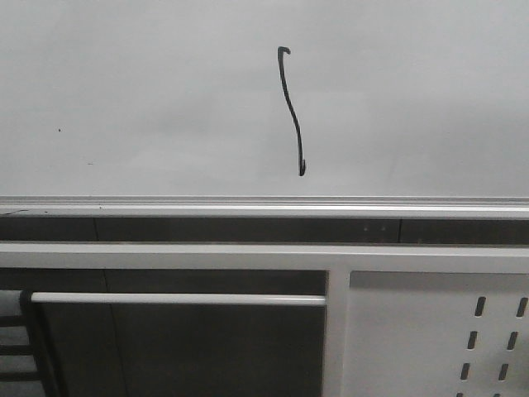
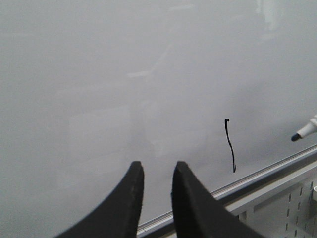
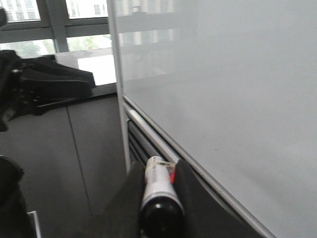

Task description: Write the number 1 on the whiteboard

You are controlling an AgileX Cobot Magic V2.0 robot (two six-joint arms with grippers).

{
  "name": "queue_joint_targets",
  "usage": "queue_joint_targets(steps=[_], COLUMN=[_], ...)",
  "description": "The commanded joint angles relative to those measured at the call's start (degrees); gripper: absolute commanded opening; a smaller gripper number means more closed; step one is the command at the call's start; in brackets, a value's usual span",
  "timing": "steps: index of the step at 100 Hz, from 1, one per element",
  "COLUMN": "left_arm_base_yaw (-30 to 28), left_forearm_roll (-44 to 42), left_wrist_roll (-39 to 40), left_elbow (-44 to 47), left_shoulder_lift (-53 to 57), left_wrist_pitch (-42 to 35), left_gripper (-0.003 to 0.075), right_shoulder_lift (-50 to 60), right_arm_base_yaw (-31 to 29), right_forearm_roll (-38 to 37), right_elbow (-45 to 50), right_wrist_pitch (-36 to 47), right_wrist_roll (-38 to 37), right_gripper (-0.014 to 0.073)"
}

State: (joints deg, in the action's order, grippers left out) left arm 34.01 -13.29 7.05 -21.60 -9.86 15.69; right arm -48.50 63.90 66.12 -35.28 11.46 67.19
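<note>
The number 1 (image 1: 291,112) is a thin, wavy black stroke with a hook at the top, drawn on the whiteboard (image 1: 149,91) right of centre. It also shows in the left wrist view (image 2: 230,146). My left gripper (image 2: 157,166) is open and empty, facing the whiteboard (image 2: 99,74) to the left of the stroke. My right gripper (image 3: 158,166) is shut on a white marker pen (image 3: 157,186), held off the whiteboard (image 3: 237,84) near its side edge. The pen's black tip (image 2: 296,137) shows to the right of the stroke, apart from it. Neither gripper shows in the front view.
The board's silver bottom frame (image 1: 248,204) runs across the view. Below it are a white bar (image 1: 178,298) and a white panel with slotted holes (image 1: 413,347). Past the board's side edge lie dark equipment (image 3: 49,82) and windows (image 3: 29,10).
</note>
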Motion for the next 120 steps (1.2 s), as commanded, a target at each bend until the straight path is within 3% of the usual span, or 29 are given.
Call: queue_joint_targets(steps=[1, 10, 22, 32, 53, 77, 120], left_arm_base_yaw=[0.4, 2.1, 5.0, 7.7, 13.9, 21.3, 22.1], left_forearm_roll=[1.8, 7.3, 16.5, 20.7, 21.8, 22.4, 22.6], left_wrist_roll=[-3.7, -12.4, -24.9, -29.5, -32.5, -32.6, -32.4], left_elbow=[-6.0, -10.9, -16.4, -19.1, -19.8, -19.9, -20.5], left_shoulder_lift=[-5.6, -10.8, -17.0, -20.5, -24.4, -28.2, -30.3], left_wrist_pitch=[1.5, 7.1, 14.2, 19.6, 25.9, 25.2, 21.2], left_gripper=[0.0312, 0.0388, 0.0352, 0.0319, 0.0314, 0.0314, 0.0314], right_shoulder_lift=[-2.0, -4.7, -7.6, -8.6, -8.6, -8.6, -8.6], right_arm_base_yaw=[0.0, -0.1, -0.1, -0.1, -0.1, -0.1, 0.0], right_forearm_roll=[1.4, 3.3, 4.2, 4.5, 4.5, 1.7, -3.2], right_elbow=[-4.4, -6.0, -6.4, -6.4, -6.4, -6.5, -9.8], right_wrist_pitch=[-1.6, -1.5, -1.8, -2.6, -6.7, -12.0, -17.0], right_wrist_roll=[0.6, 0.6, 0.6, 0.6, 0.8, 1.0, 1.1], right_gripper=[-0.0078, -0.0078, -0.0078, -0.0079, -0.0079, -0.0079, -0.0079])
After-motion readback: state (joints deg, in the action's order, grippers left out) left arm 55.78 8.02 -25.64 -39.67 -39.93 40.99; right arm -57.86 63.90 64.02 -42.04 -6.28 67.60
